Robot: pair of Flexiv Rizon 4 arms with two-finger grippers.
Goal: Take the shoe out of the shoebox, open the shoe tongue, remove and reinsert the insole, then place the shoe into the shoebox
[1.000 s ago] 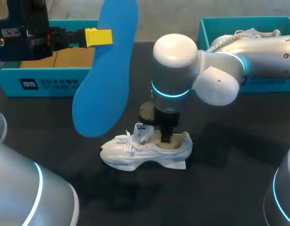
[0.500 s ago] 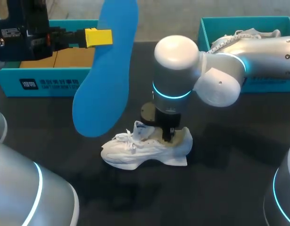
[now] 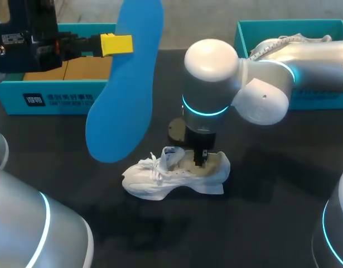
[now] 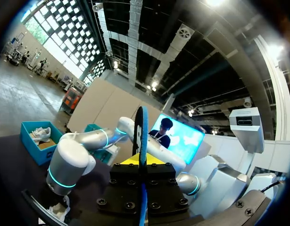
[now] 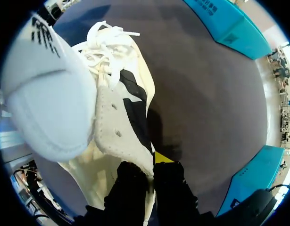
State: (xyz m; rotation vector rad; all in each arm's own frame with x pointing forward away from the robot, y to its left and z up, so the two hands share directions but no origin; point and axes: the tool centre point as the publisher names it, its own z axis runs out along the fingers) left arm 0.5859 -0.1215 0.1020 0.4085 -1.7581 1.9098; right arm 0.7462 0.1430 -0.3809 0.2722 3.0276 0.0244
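Observation:
A white shoe (image 3: 171, 176) lies on its sole on the black table, toe to the left. My right gripper (image 3: 200, 159) comes straight down into its opening. In the right wrist view this gripper (image 5: 152, 167) is shut on the shoe's side collar (image 5: 130, 141), with the tongue (image 5: 45, 94) and laces ahead of it. High over the table's left, my left gripper (image 3: 116, 43) is shut on the blue insole (image 3: 124, 89), which hangs toe down. The left wrist view shows the insole (image 4: 141, 136) edge-on between the fingers of the left gripper (image 4: 142, 162).
An open teal shoebox (image 3: 59, 92) with a brown floor stands at the back left. A second teal box (image 3: 246, 30) at the back right holds another white shoe (image 3: 296, 39), partly behind my right arm. Bare table (image 3: 271, 190) lies to the shoe's right and front.
My right gripper has shut on the shoe's collar. The shoe and the gripper have shifted slightly to the right. The left arm and insole have stayed put.

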